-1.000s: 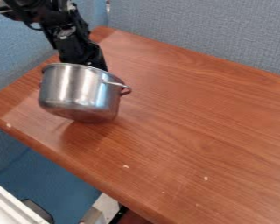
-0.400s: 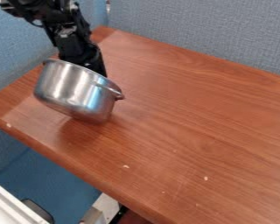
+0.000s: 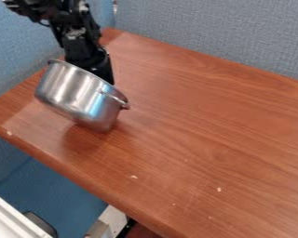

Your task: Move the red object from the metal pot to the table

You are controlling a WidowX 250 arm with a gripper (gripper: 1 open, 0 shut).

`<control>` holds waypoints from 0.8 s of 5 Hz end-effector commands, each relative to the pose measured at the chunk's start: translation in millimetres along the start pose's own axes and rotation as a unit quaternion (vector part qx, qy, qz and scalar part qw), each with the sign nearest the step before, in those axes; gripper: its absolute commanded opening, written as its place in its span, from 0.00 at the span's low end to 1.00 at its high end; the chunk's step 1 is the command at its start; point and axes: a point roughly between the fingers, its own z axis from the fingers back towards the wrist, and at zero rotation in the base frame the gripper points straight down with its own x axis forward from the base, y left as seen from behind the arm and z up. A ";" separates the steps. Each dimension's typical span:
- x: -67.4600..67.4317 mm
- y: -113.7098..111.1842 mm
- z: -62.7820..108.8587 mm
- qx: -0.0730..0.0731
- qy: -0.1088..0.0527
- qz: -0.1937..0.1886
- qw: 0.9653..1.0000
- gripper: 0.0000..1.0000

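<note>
From the one camera I have, looking down across the worktop (image 3: 201,112), I see the metal pot (image 3: 77,93) near the left corner, tipped so its open mouth faces up and away from me, toward the back right. One small loop handle (image 3: 119,100) sticks out on its right side. The black arm comes down from the top left, and its pincer (image 3: 100,71) sits at the pot's far rim. The tips are dark against the rim and partly hidden, so I cannot tell how wide the pincer stands or whether it has hold of the rim. I cannot see the red object; the pot's inside is turned away from me.
</note>
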 end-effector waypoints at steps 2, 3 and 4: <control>-14.5 -73.1 -49.2 -0.065 0.060 -0.096 0.991 0.00; -16.8 -73.5 -44.9 -0.057 0.062 -0.114 0.990 1.00; -22.4 -74.6 -43.2 -0.054 0.053 -0.119 0.990 0.00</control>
